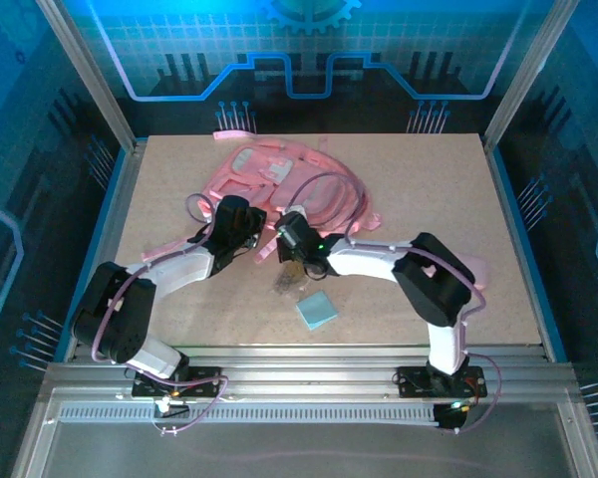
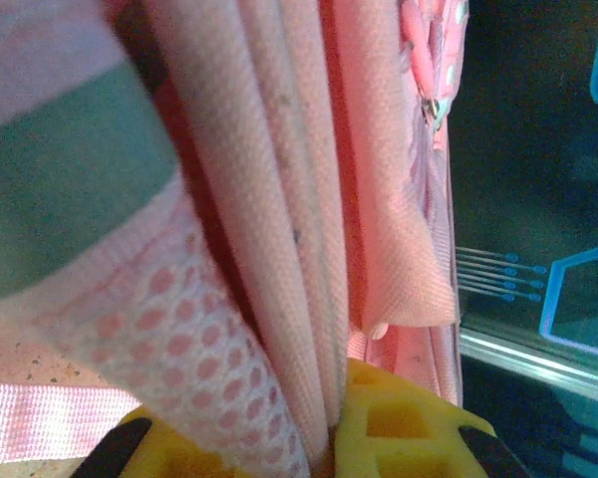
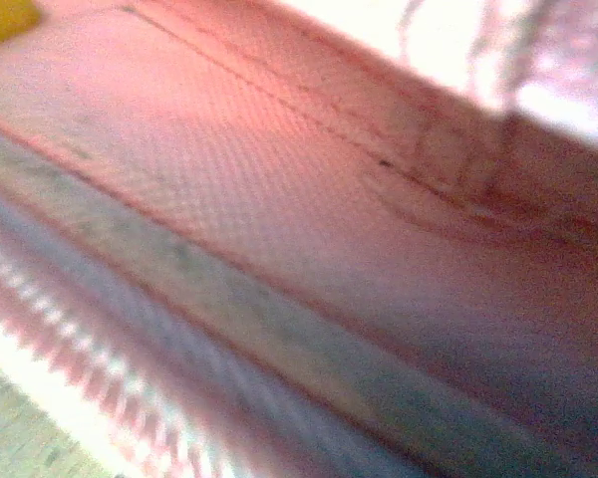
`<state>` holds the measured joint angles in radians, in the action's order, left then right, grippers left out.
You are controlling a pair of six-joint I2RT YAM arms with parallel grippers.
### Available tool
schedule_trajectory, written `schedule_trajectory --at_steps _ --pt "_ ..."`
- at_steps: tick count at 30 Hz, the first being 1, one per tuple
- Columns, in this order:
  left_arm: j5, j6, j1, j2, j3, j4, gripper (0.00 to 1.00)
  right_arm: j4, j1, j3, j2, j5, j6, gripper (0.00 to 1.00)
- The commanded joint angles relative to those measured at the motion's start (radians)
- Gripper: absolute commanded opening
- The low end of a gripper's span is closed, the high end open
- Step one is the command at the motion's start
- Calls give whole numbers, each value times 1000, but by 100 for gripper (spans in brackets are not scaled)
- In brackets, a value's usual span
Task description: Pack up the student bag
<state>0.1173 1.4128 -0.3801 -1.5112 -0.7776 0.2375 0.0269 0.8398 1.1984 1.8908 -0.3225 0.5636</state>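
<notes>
Lying nearest, a flat light-blue square pad (image 1: 317,311) is waiting unpacked. Beyond, the left gripper (image 2: 317,448) is pinching folds of the large soft pink fabric student bag (image 1: 279,169) at mid-table. The right gripper (image 1: 291,261) is closed, its hold untellable. Pulling risks thin fabric slipping out.

You are looking down at a flat brown table (image 1: 429,219). A little light blue square (image 1: 316,310) is lying on it near the front, turned a bit crooked. Just beside it, up and to the left, a small dark brownish thing (image 1: 283,286) is sitting, too tiny to tell what it is. A pale pink thing (image 1: 476,271) is peeking out near the right edge. Blue glowing walls (image 1: 309,60) are standing all around, and a shiny metal rail (image 1: 309,370) is running along the front.
</notes>
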Motion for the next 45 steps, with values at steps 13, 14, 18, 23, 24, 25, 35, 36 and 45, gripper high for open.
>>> schedule_trajectory --at_steps 13,14,18,23,24,25,35,36,45 --pt "-292 -292 172 -79 -126 23 0 756 -350 90 -73 502 -403 0" --pt "-301 -301 179 -81 -128 19 0 790 -365 103 -64 489 -427 0" --pt "-339 -337 195 -90 -145 6 0 871 -379 130 -57 346 -495 0" --pt "-381 -372 204 -99 -167 -29 0 866 -422 149 -88 268 -488 0" --pt "-386 -375 204 -100 -167 -29 0 854 -423 151 -96 269 -490 0" --pt "-388 -381 204 -100 -170 -33 0 849 -423 153 -100 262 -490 0" --pt "-433 -572 261 -174 -300 -151 0 933 -455 232 -72 -11 -594 0" --pt "-445 -579 273 -203 -326 -160 0 942 -454 244 -74 35 -602 0" --pt "-512 -581 297 -504 -663 -136 23 889 -344 222 -122 536 -605 0"
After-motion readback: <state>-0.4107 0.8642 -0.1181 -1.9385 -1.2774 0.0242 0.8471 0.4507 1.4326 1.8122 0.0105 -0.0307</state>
